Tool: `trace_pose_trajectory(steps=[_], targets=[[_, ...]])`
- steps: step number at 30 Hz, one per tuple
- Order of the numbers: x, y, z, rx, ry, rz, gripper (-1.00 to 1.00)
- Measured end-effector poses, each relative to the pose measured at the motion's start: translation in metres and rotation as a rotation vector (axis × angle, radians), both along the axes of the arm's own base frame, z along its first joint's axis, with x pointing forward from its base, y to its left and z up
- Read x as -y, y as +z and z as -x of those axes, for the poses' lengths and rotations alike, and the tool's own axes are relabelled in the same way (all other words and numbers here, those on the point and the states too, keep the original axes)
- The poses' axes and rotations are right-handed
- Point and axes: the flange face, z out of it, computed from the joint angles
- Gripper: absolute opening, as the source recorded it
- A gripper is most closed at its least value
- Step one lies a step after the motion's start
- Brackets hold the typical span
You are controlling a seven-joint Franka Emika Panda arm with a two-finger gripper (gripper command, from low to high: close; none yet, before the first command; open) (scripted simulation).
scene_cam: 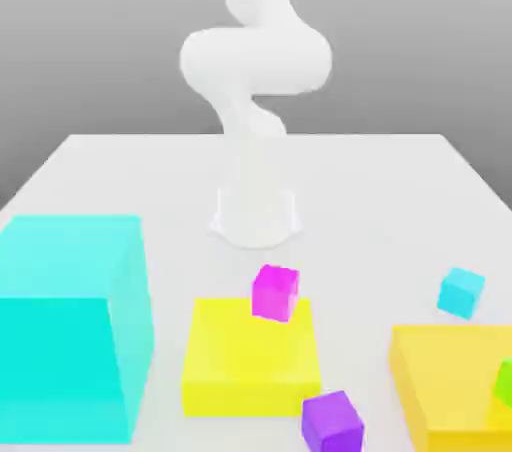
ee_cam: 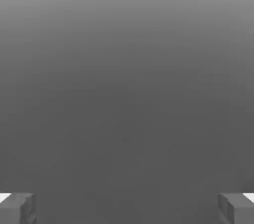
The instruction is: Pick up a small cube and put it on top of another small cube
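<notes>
**A:** In the exterior view, what do we have on the white table [scene_cam: 400,180]?

**B:** We see the white arm [scene_cam: 255,70] rising from its round base [scene_cam: 256,215] near the table's middle. At seven o'clock from the base stands a large cyan block [scene_cam: 70,325], running close to the near edge. At six o'clock lies a flat yellow block [scene_cam: 250,355], and a small magenta cube [scene_cam: 275,292] sits at its far edge, tilted, partly over the slab. Just off the slab's near right corner, at five o'clock, is a small purple cube [scene_cam: 333,421]. A small cyan cube [scene_cam: 461,292] rests alone at four o'clock, apart from everything. Beyond it, a second yellow block [scene_cam: 450,380] is cut by the frame, with a green cube [scene_cam: 503,383] at its right side.

**A:** Where is the open room?

**B:** We find it around the base and across the far half of the table, up to the far edge.

**A:** And the hand view?

**B:** We see the gripper [ee_cam: 127,208] with its two grey fingertips [ee_cam: 17,208] standing wide apart, nothing between them, against a plain grey ground.
</notes>
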Motion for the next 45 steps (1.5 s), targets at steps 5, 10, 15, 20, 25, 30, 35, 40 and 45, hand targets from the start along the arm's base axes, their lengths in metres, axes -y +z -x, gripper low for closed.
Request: trace_pose_trajectory(steps=[5, 10, 15, 20, 25, 30, 35, 40, 45], targets=[[-0.091, -0.111, -0.035, -0.166, 0.19, 0.044, 0.0], [-0.178, -0.223, -0.022, -0.319, 0.375, 0.111, 0.0], [-0.246, -0.333, 0.032, -0.465, 0.557, 0.2, 0.0], [-0.286, -0.433, 0.119, -0.602, 0.748, 0.314, 0.0], [-0.289, -0.497, 0.147, -0.648, 0.796, 0.349, 0.0], [-0.288, -0.526, 0.148, -0.65, 0.798, 0.35, -1.0], [-0.288, -0.527, 0.148, -0.649, 0.798, 0.351, -1.0], [-0.289, -0.483, 0.148, -0.649, 0.797, 0.351, -1.0], [-0.298, -0.447, 0.101, -0.647, 0.819, 0.361, -1.0]])
